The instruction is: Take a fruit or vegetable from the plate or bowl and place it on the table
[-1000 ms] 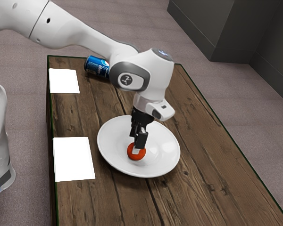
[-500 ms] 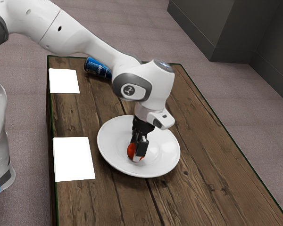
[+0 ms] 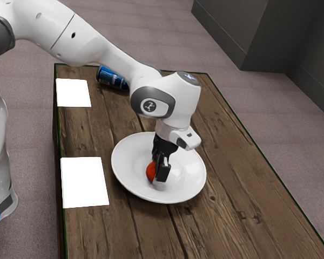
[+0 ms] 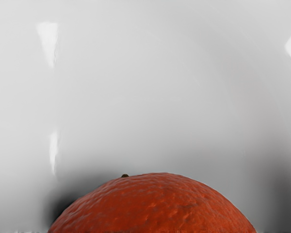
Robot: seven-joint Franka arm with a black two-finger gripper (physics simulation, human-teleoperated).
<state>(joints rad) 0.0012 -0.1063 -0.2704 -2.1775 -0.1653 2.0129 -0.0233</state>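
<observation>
The gripper [image 3: 159,171] reaches down into the white plate [image 3: 124,170], right at the orange [image 3: 151,171]. I cannot tell how far open it is or whether it has hold of the orange. The wrist view has the orange close under the hand, a small dark stem nub on its skin. On the table [image 3: 232,216], a blue can [image 3: 112,79] lies well apart from the gripper.
</observation>
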